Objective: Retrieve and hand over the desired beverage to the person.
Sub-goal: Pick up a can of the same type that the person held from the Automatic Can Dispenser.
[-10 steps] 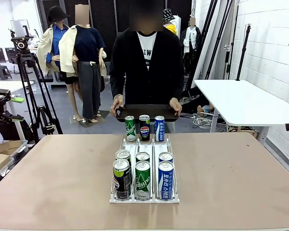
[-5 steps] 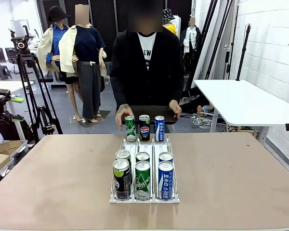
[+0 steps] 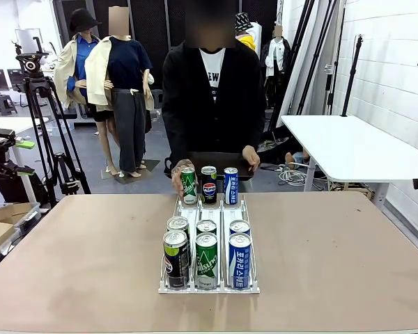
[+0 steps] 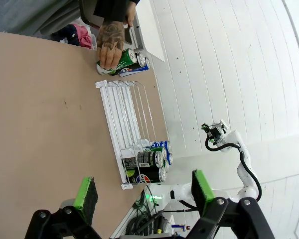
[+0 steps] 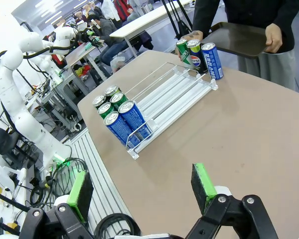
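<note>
Beverage cans stand in a white wire rack at the table's middle. At its far end are a green can, a Pepsi can and a blue can. Several more cans fill the near end. The person stands at the far side, one hand on the green can, the other hand holding a dark tray. My left gripper hangs open above the table, short of the rack. My right gripper is open too, well back from the near cans.
The brown table has free room on both sides of the rack. A white side table stands at the right. A camera tripod stands at the left beyond the table.
The person's hand has left the tray's left edge and come down onto the green can at the rack's far end. Neither gripper has changed.
</note>
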`<state>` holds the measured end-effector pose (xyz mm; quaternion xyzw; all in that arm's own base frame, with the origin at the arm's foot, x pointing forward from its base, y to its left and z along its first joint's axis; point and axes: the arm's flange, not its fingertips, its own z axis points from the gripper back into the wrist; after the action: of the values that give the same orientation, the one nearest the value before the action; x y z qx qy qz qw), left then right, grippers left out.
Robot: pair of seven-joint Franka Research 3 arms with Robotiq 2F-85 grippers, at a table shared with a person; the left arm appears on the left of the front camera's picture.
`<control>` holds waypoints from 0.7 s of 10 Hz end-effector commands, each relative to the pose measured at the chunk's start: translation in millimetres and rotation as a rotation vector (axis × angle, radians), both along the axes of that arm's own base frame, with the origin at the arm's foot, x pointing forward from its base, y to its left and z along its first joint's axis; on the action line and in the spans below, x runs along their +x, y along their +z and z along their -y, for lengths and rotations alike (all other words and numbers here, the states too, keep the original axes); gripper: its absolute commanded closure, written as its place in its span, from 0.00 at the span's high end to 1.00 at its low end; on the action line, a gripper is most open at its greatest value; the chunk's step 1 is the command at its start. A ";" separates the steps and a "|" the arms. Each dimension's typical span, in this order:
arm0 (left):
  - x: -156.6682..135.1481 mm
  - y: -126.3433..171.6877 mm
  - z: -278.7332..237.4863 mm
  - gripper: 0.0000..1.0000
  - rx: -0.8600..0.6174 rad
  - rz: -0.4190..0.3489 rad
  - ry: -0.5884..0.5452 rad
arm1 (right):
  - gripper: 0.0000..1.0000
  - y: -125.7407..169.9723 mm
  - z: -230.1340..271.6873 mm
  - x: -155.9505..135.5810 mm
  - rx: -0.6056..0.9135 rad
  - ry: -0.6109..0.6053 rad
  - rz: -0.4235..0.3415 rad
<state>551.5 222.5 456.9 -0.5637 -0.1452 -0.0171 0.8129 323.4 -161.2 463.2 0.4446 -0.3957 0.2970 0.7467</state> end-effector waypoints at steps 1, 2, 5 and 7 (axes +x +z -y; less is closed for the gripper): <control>0.2 0.6 -0.1 1.00 0.001 -0.003 0.005 | 1.00 -0.2 -0.3 1.3 0.012 -0.002 0.001; 0.2 0.6 -0.1 1.00 0.001 -0.003 0.005 | 1.00 -0.2 -0.3 1.3 0.012 -0.002 0.001; 0.2 0.6 -0.1 1.00 0.001 -0.003 0.005 | 1.00 -0.2 -0.3 1.3 0.012 -0.002 0.001; 0.2 0.6 -0.1 1.00 0.001 -0.003 0.005 | 1.00 -0.2 -0.3 1.3 0.012 -0.002 0.001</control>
<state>551.5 222.5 456.9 -0.5637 -0.1452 -0.0171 0.8129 323.4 -161.2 463.2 0.4446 -0.3957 0.2970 0.7467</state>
